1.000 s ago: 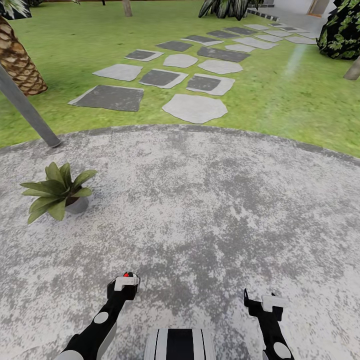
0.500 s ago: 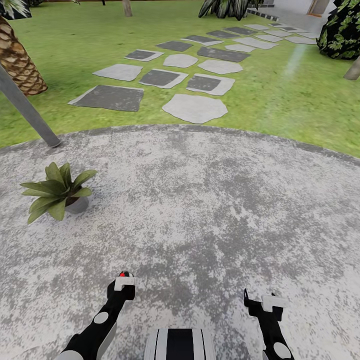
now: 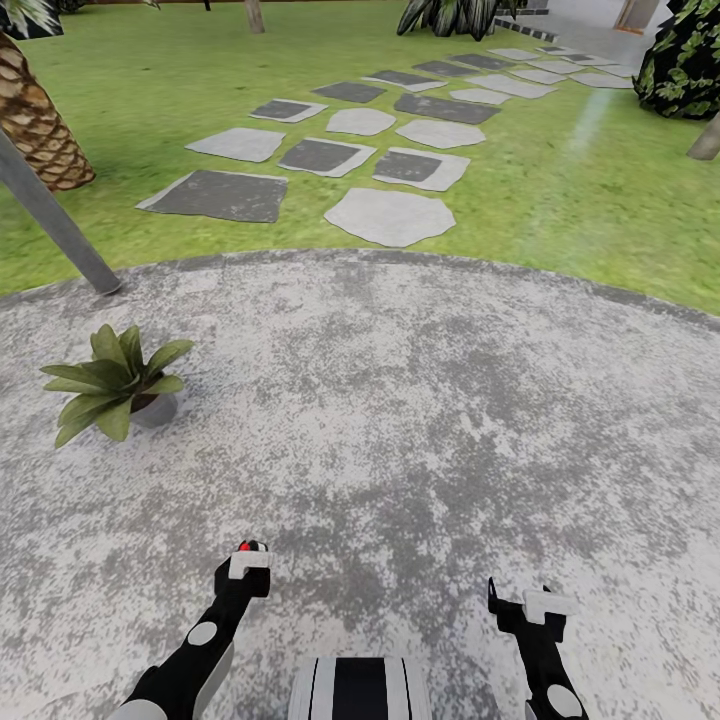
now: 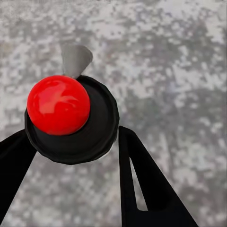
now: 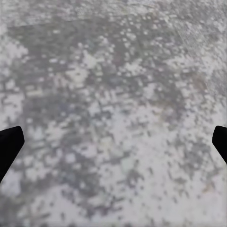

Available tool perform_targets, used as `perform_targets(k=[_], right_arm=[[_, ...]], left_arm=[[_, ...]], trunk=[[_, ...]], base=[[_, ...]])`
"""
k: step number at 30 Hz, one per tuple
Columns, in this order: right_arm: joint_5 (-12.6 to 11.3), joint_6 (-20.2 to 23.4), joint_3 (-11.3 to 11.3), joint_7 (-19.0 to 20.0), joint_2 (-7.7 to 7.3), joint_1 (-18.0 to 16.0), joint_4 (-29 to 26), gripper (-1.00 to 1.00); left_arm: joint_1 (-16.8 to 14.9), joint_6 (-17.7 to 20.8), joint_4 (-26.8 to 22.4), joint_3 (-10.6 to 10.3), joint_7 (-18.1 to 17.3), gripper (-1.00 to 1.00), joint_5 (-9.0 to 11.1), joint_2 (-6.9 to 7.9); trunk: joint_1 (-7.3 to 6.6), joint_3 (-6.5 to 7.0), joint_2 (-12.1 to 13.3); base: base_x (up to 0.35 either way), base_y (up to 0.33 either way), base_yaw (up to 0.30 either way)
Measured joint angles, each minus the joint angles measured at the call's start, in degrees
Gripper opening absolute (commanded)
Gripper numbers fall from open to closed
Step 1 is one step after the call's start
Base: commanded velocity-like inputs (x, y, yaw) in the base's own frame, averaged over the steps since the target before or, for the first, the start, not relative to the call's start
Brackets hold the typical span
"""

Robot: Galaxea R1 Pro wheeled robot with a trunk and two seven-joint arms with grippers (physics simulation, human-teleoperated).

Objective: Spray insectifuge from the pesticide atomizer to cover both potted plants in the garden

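- The garden's round stone patio (image 3: 420,400) takes up most of the head view; its curved edge meets the lawn (image 3: 150,90) ahead, where a path of stepping stones (image 3: 390,215) leads away.
- There is wide bare paving in front and to the right, so I judge there is ample room to drive or swing an arm.
- At the far left stand a scaly palm trunk (image 3: 35,120) and a slanted grey pole (image 3: 55,225) that foots at the patio rim; these bound movement on that side.
- One potted plant (image 3: 115,385) sits on the patio, ahead and to the left, well apart from both arms. I see no spray on it, and the second plant is not in sight.
- The left hand (image 3: 247,572) is clamped around the pesticide atomizer (image 4: 71,118), whose red top (image 4: 58,105) shows between the dark fingers (image 4: 142,184) in the left wrist view; so the pick-up looks done, and the spraying of both plants is left.
- The right hand (image 3: 520,605) holds nothing, its jaws spread wide over the bare paving.
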Motion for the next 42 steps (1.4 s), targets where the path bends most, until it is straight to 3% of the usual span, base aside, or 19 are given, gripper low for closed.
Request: perform_targets(k=[4,25,34,42], right_arm=[[0.00,0.00,0.00,0.00,0.00,0.00,0.08,1.00],[0.00,0.00,0.03,0.00,0.17,-0.01,-0.06,1.00],[-0.01,-0.06,0.11,-0.04,0.59,-0.01,-0.17,1.00],[0.04,-0.03,0.09,-0.26,0.77,-0.03,0.37,1.00]], left_arm=[[0.01,-0.01,-0.03,0.00,0.00,-1.00,0.00,0.00],[0.01,0.82,0.85,0.04,0.00,-1.00,0.00,0.08],[0.08,1.08,0.73,0.34,0.15,-1.00,0.12,0.78],[0.17,4.99,-0.15,0.30,0.24,-1.00,0.06,1.22]], trunk=[[0.00,0.00,0.00],[-0.54,4.65,0.28],[-0.78,6.64,0.40],[-0.98,8.65,0.51]], base=[[0.000,0.000,0.000],[0.000,0.000,0.000],[0.000,0.000,0.000],[0.000,0.000,0.000]])
